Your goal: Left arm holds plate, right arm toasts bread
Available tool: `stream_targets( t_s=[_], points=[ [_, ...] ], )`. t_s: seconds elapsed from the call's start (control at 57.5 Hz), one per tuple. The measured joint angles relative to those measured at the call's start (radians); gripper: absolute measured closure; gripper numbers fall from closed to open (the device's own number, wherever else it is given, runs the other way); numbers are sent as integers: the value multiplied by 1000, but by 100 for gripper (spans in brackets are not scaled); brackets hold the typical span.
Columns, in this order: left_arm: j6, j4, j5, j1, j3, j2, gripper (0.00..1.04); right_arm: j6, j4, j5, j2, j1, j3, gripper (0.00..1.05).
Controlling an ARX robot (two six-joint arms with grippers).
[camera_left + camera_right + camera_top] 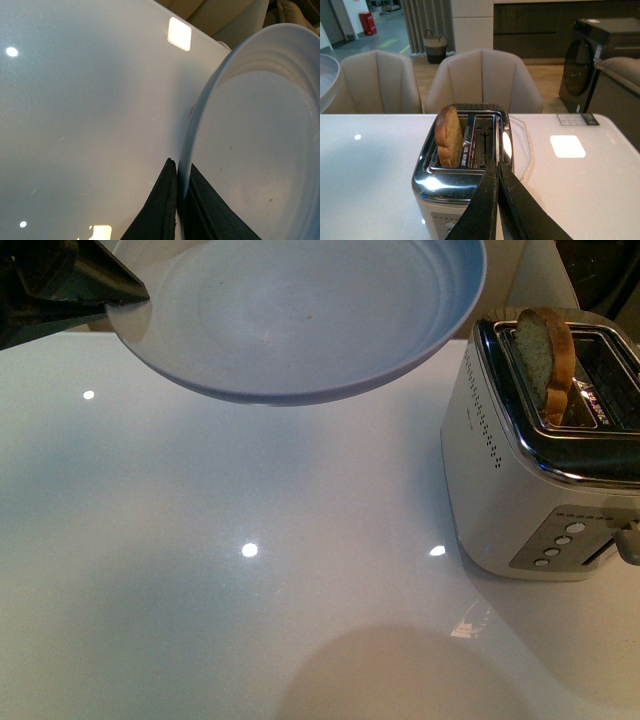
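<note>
- Bread (548, 358): one slice of speckled light-brown wholemeal w/ a golden crust. It's standing upright in the toaster slot nearer the plate side, rounded end up and a good part of it poking out the top.
- Toaster (500, 470) is a white two-slot box w/ a shiny chrome top, sitting on the glossy white table (200, 590). The other slot looks empty.
- Round pale blue-white plate (300, 320) is up in the air, well off the table and left of the toaster. It has nothing on it afaict.
- Black left gripper (181, 175) has its jaws pinched on the plate rim, one finger on each side.
- Black right gripper (496, 165) hangs just short of the toaster's chrome edge, jaws pressed together w/ nothing between them.
- We can't tell if the slice is toasted yet or waiting to go down. Our guess is the right arm either works the grey lever (628, 538) or pulls the slice out.
- If it's the pull: we'd open the jaws wide first and come in over the top of the slice. Pinch the two flat faces gently bc bread squashes, then lift straight up so the crust doesn't drag on the slot edge.
- If it's the lever: closed jaws are fine, just push straight down.
- Meanwhile we'd keep the plate level and close by, since a rim pinch could let it tip.
</note>
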Motion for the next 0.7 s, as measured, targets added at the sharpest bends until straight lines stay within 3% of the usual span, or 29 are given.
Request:
stream_targets(
  t_s=[0.209, 0.696],
  points=[
    [0, 0, -1, 0, 0, 0, 102, 0, -1, -1, -3, 0, 0, 99],
    [0, 0, -1, 0, 0, 0, 102, 0, -2, -1, -3, 0, 0, 20]
  ],
)
